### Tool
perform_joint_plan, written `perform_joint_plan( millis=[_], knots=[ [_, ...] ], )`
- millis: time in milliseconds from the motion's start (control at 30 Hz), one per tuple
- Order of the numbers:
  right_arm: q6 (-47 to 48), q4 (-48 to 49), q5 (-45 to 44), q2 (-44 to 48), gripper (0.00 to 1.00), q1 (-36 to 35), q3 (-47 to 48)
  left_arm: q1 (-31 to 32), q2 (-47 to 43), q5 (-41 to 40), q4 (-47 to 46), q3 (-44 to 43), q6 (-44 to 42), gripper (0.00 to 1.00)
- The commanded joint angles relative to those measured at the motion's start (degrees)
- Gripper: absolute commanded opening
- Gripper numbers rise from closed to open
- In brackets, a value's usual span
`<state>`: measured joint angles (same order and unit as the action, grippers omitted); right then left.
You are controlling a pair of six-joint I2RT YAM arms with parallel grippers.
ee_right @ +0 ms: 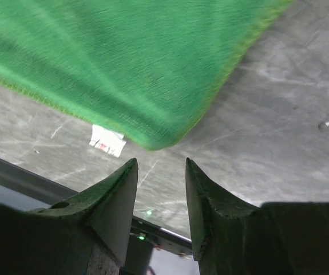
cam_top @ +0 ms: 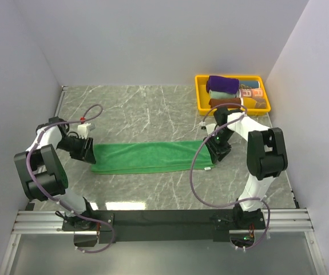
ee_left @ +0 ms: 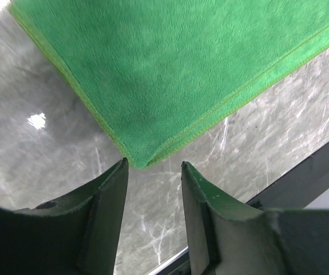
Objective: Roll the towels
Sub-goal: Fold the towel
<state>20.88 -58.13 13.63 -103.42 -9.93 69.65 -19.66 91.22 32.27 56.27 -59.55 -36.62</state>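
A bright green towel [cam_top: 150, 157] lies folded into a long flat strip across the middle of the table. Its near left corner shows in the left wrist view [ee_left: 170, 80]. Its near right corner, with a small white tag [ee_right: 107, 140], shows in the right wrist view [ee_right: 124, 63]. My left gripper [cam_top: 88, 153] is open at the strip's left end, its jaws just short of the corner [ee_left: 153, 164]. My right gripper [cam_top: 217, 152] is open at the right end, empty, just off the corner [ee_right: 159, 161]. A dark purple towel [cam_top: 222, 85] lies rolled in the yellow tray.
The yellow tray [cam_top: 200, 98] stands at the back right and holds several rolled towels. White walls close in the table on the left, back and right. A black rail [cam_top: 164, 217] runs along the near edge.
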Motion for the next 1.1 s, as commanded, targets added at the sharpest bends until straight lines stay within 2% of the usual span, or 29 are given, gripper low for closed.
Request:
perform_joint_plan(
  millis=[0,167,233,333,433,467,533,567,667,733,900,1067],
  knots=[
    [-3.6,-0.3,4.1,-2.5,0.47,1.8,2.0,-0.5,-1.7,0.1,0.8,1.8,0.9,0.48],
    [-4.5,0.2,5.6,-4.1,0.47,2.4,1.8,-0.7,-2.1,0.2,-0.2,2.8,1.6,0.5],
    [-4.9,0.1,6.8,-4.5,0.43,2.6,2.2,-0.7,-2.2,0.4,-0.1,2.9,1.3,0.49],
    [-4.4,-0.8,8.8,-4.1,0.39,2.7,2.6,-0.6,-5.2,5.0,2.2,2.8,-4.1,0.46],
    [-2.1,-0.4,9.1,0.8,0.36,2.6,1.8,3.9,-10.7,6.0,0.8,3.5,-8.0,0.41],
    [0.0,0.3,8.6,2.1,0.34,2.6,1.5,8.4,-11.8,5.5,-0.1,3.6,-8.4,0.38],
    [2.3,1.7,7.2,4.8,0.31,2.6,0.3,13.2,-13.7,3.9,-3.7,4.5,-7.9,0.32],
    [4.5,2.3,7.0,6.8,0.3,2.5,0.1,17.9,-13.6,3.7,-4.7,4.4,-7.6,0.3],
    [7.4,3.3,7.1,7.6,0.29,0.6,0.9,25.3,-9.7,4.8,-7.0,2.7,-4.7,0.27],
    [7.9,3.7,6.5,6.8,0.28,-2.0,1.8,27.1,-5.9,6.1,-9.3,0.9,-1.2,0.27],
    [7.6,9.9,4.1,6.8,0.28,-9.4,-1.3,26.3,-0.2,14.2,-11.5,-3.4,6.5,0.31],
    [6.4,17.0,0.6,8.7,0.29,-19.0,-4.5,22.1,-2.1,19.4,-13.2,-1.7,10.6,0.36]
  ],
)
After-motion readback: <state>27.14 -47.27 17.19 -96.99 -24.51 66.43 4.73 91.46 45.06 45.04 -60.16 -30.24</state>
